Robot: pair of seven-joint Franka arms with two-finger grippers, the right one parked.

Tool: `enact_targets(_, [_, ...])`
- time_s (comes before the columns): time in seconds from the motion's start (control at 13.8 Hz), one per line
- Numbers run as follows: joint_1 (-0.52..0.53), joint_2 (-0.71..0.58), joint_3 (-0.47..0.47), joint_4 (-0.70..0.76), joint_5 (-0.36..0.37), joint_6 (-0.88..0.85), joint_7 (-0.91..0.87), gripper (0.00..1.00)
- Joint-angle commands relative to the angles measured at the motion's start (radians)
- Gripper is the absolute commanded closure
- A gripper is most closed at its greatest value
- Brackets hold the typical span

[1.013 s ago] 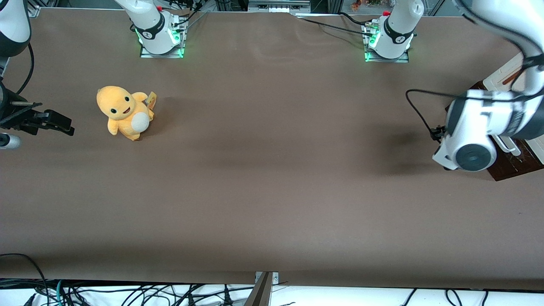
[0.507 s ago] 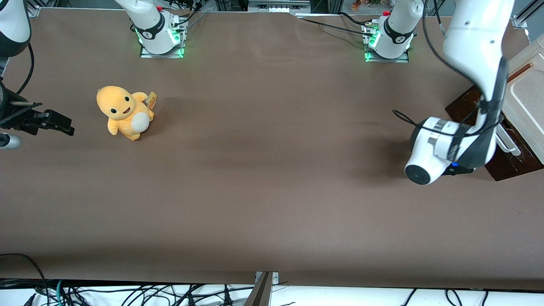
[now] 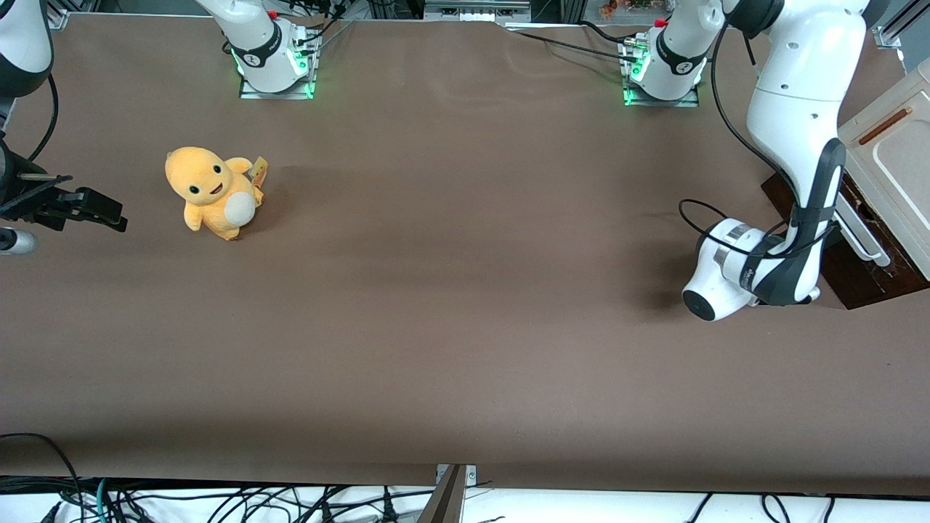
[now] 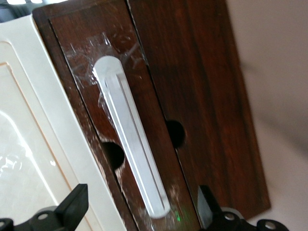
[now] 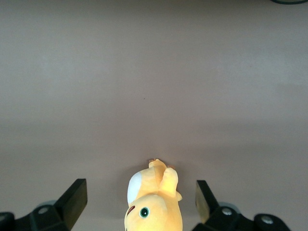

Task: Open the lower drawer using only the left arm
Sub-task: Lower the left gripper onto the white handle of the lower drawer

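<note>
The left arm (image 3: 798, 131) reaches down at the working arm's end of the brown desk (image 3: 450, 327), its gripper (image 4: 142, 214) hovering with fingers (image 4: 73, 207) spread wide and holding nothing, the white bar handle (image 4: 131, 144) lined up between them but not yet touched. The lower drawer (image 4: 159, 110), dark brown wood, sits closed in the cabinet base beside the cream-white panel (image 4: 33, 144). The rigid drawer looks likely to slide stiffly rather than lightly. The smooth, glossy handle is one hold; gripping it mid-length, where it stands clear of the wood, should keep the pull straight. A yellow plush toy (image 3: 211, 191) sits well apart, toward the parked arm's end.
</note>
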Motion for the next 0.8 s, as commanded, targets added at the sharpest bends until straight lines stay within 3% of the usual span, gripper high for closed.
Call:
enact_targets(0.0, [0.009,0.062,-0.003,0.02,0.091,-0.008,-0.027,0.0])
enact_targets(0.29, [0.04,0.068,-0.001,0.02,0.142,0.001,-0.021,0.02])
enact_targets(0.58, [0.065,0.068,-0.001,0.024,0.189,0.003,-0.01,0.19])
enact_targets(0.72, [0.068,0.066,-0.001,0.024,0.196,0.009,-0.01,0.32])
